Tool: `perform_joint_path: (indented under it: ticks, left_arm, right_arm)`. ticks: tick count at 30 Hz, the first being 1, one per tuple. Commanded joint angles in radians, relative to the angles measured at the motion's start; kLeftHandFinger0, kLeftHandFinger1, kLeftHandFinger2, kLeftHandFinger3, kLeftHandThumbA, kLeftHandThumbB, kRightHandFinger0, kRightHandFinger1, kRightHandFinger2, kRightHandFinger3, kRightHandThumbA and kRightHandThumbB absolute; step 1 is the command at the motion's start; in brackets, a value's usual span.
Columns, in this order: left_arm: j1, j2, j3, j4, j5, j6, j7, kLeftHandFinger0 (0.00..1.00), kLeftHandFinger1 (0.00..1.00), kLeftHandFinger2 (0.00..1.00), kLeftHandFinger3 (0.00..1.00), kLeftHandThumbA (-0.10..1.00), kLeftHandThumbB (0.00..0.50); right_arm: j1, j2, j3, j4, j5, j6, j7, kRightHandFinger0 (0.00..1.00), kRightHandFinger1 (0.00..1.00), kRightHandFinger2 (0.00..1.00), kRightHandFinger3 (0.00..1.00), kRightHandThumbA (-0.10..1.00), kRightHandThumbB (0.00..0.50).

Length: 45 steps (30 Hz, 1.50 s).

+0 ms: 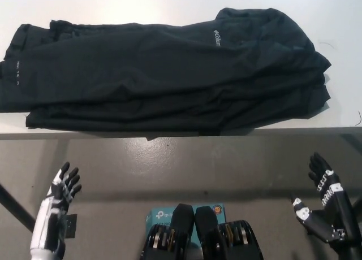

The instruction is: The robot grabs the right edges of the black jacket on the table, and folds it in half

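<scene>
- Black jacket (164,73) lies flat on the white worktop (113,3), spread across nearly the whole width of the head view.
- Long axis runs left-right; fabric is rumpled, with several layered folds stacked along the near side.
- Near hem sits right at the worktop's front edge, a small bit of cloth hanging just over it near the middle.
- Small white logo (216,38) on the upper right part of the jacket; a small white label (17,66) near the left end.
- Right end of the jacket is bunched into stepped layers, stopping just short of the worktop's right side.
- Left hand (62,186), white, is low at the lower left, in front of and below the worktop edge, fingers spread, holding nothing, well apart from the jacket.
- Right hand (322,183), black, is at the lower right, also below the worktop edge, fingers extended upward and apart, empty, not touching the jacket.
- Grey floor (186,169) shows between the two hands.
- Teal box (164,216) sits on the floor at bottom centre, partly hidden.
</scene>
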Motion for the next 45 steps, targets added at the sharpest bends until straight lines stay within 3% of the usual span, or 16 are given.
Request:
perform_joint_path:
  ticks: [1,3,5,6,9,10,12,16,18,20,23,29,33,38,45]
  left_arm:
    - [0.019,0.018,-0.005,-0.041,-0.017,-0.038,-0.027,1.00,1.00,1.00,1.00,1.00,0.108]
    - [0.027,0.014,-0.006,-0.041,-0.023,-0.045,-0.030,1.00,1.00,1.00,1.00,1.00,0.098]
    - [0.048,0.014,-0.010,-0.047,-0.015,-0.048,-0.033,1.00,1.00,1.00,1.00,1.00,0.108]
    - [0.061,0.014,-0.014,-0.048,-0.012,-0.047,-0.037,1.00,1.00,1.00,1.00,1.00,0.105]
    - [0.103,0.005,-0.027,-0.062,0.009,-0.048,-0.031,1.00,1.00,1.00,1.00,1.00,0.110]
    - [0.112,0.002,-0.030,-0.063,0.010,-0.050,-0.030,1.00,1.00,1.00,1.00,1.00,0.109]
    - [0.131,-0.001,-0.031,-0.063,0.018,-0.066,-0.025,1.00,1.00,1.00,1.00,1.00,0.101]
    - [0.144,0.003,-0.024,-0.064,0.015,-0.067,-0.023,1.00,1.00,1.00,1.00,1.00,0.094]
    - [0.145,0.006,-0.025,-0.064,0.013,-0.073,-0.027,1.00,1.00,1.00,1.00,1.00,0.088]
    - [0.138,0.005,-0.023,-0.065,0.005,-0.073,-0.028,1.00,1.00,1.00,1.00,1.00,0.084]
    - [0.137,0.013,-0.026,-0.065,0.015,-0.076,-0.033,1.00,1.00,1.00,1.00,1.00,0.095]
    - [0.131,0.013,-0.029,-0.073,0.031,-0.059,-0.025,1.00,1.00,1.00,1.00,1.00,0.079]
    - [0.132,0.006,-0.026,-0.074,0.024,-0.063,-0.023,1.00,1.00,1.00,1.00,1.00,0.083]
    - [0.126,0.008,-0.022,-0.069,0.021,-0.069,-0.023,1.00,1.00,1.00,1.00,1.00,0.090]
    - [0.115,0.008,-0.026,-0.069,0.021,-0.067,-0.026,1.00,1.00,1.00,1.00,1.00,0.087]
  right_arm:
    - [0.009,0.029,-0.024,-0.141,0.009,-0.070,-0.038,1.00,1.00,1.00,1.00,0.84,0.150]
    - [-0.005,0.027,-0.038,-0.240,0.030,-0.004,-0.039,1.00,1.00,1.00,1.00,0.87,0.157]
    - [-0.051,0.006,-0.063,-0.316,0.106,0.067,-0.038,1.00,1.00,1.00,1.00,0.80,0.191]
    - [-0.095,-0.010,-0.082,-0.357,0.124,0.133,-0.048,1.00,1.00,1.00,1.00,0.79,0.243]
    - [-0.176,-0.045,-0.128,-0.369,0.123,0.200,-0.059,1.00,1.00,1.00,1.00,0.79,0.301]
    - [-0.185,-0.049,-0.135,-0.371,0.122,0.213,-0.058,1.00,1.00,1.00,1.00,0.80,0.305]
    - [-0.287,-0.090,-0.151,-0.336,0.109,0.274,-0.056,1.00,1.00,1.00,1.00,0.86,0.248]
    - [-0.406,-0.117,-0.172,-0.233,0.129,0.336,-0.059,1.00,1.00,1.00,1.00,0.87,0.200]
    - [-0.452,-0.126,-0.188,-0.178,0.142,0.367,-0.066,1.00,1.00,1.00,1.00,0.95,0.228]
    - [-0.510,-0.132,-0.217,-0.113,0.206,0.420,-0.061,1.00,1.00,1.00,1.00,0.97,0.260]
    - [-0.598,-0.181,-0.232,0.012,0.229,0.482,-0.024,1.00,1.00,1.00,1.00,0.98,0.264]
    - [-0.731,-0.256,-0.205,0.265,0.234,0.508,0.051,1.00,1.00,1.00,1.00,1.00,0.267]
    - [-0.824,-0.263,-0.231,0.465,0.277,0.560,0.063,1.00,1.00,1.00,1.00,0.94,0.350]
    - [-0.890,-0.283,-0.233,0.655,0.287,0.517,0.109,1.00,1.00,1.00,1.00,1.00,0.339]
    - [-0.935,-0.292,-0.251,0.840,0.308,0.471,0.152,1.00,1.00,1.00,1.00,1.00,0.384]
